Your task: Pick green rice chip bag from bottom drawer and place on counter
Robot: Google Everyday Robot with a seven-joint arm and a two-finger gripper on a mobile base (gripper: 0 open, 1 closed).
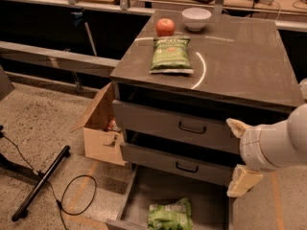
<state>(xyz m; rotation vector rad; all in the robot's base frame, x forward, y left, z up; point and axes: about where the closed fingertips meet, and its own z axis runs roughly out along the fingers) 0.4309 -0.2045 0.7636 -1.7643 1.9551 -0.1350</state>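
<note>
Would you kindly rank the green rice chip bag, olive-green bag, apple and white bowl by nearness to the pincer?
1. Green rice chip bag, in the bottom drawer, lower left of the pincer at right.
2. Olive-green bag, mid counter.
3. Apple and white bowl, counter's far edge: too close to call.
</note>
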